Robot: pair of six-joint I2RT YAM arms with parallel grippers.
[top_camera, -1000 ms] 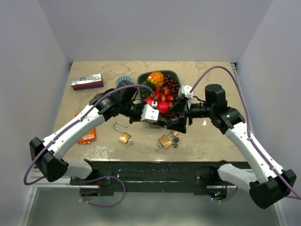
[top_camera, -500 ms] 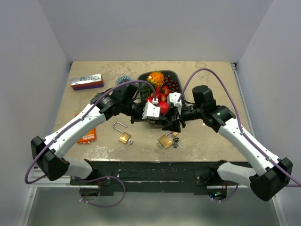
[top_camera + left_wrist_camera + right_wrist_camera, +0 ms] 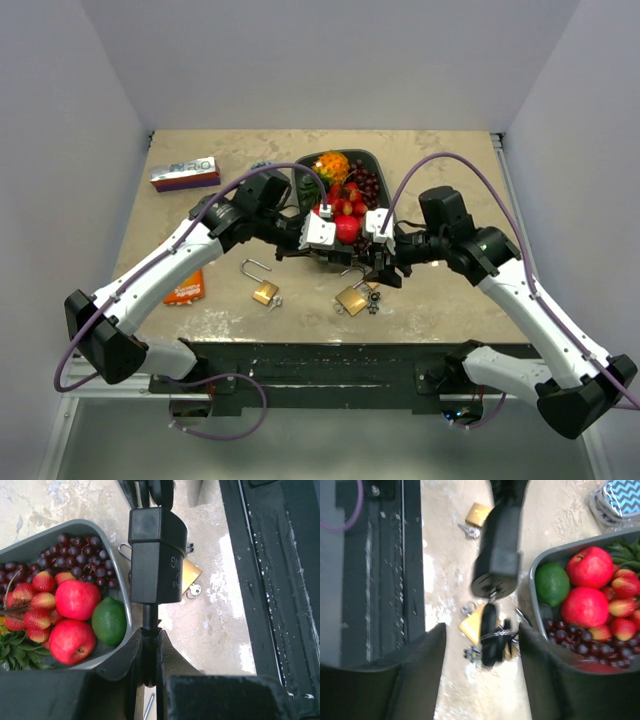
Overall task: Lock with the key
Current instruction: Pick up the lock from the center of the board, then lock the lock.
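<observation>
Progress is sitting near the middle: the left gripper (image 3: 150, 637) is pinching the black padlock (image 3: 154, 560) by its shackle above the worktop (image 3: 210, 630), the key (image 3: 490, 639) is hanging at its keyhole between the spread fingers of the right gripper (image 3: 481, 630), and gripping and turning it are waiting.

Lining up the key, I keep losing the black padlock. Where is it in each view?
Top external: black padlock at centre, just below the fruit tray.
Left wrist: padlock upper centre, left hand pinching its shackle.
Right wrist: padlock top centre, blurred.
Shared landmark: the fruit tray, beside it in all three.
</observation>
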